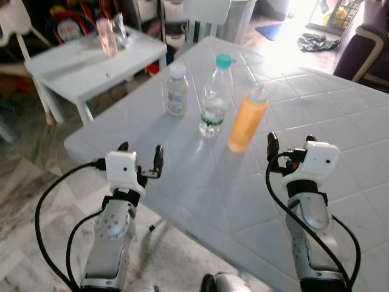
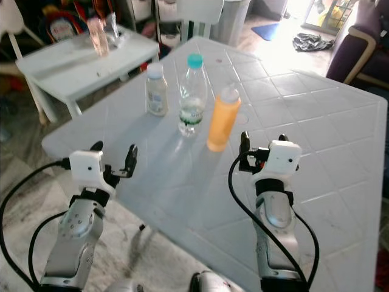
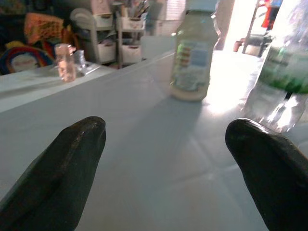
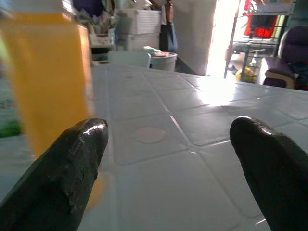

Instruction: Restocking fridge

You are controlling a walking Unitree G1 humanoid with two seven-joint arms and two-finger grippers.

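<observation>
Three bottles stood in a loose row on the pale tiled table point(image 1: 340, 182), all upright and apart from one another.

Item one: small milky bottle point(image 1: 177, 90) with a white cap and a paper label, nearest the table's far-left corner. Probably light, rigid plastic; best taken around the labelled mid-body, where the wrap should give some grip.

Item two: clear water bottle point(image 1: 215, 97) with a teal cap and a green label, between the other two. It looked only partly filled, so likely light but thin-walled and apt to buckle under a hard squeeze; take it at the label band.

Item three: orange juice bottle point(image 1: 247, 120) with a clear cap, closest to the right arm. It appeared full, hence the heaviest of the lot, smooth-sided and perhaps slippery; hold it low on the straight body, below the shoulder.

Left gripper point(image 1: 141, 157): poised over the near-left edge of the table, fingers spread apart and empty, aimed toward the milky bottle and the water bottle.

Right gripper point(image 1: 291, 146): over the tabletop just beside the juice bottle, jaws wide and holding nothing; in its wrist view the juice bottle point(image 4: 45, 82) sat off to one side of the left finger, not between the fingers.

Background: a small white side table point(image 1: 79, 67) carrying a pink tumbler point(image 1: 107, 36), well apart from the bottles. No fridge was in sight.
</observation>
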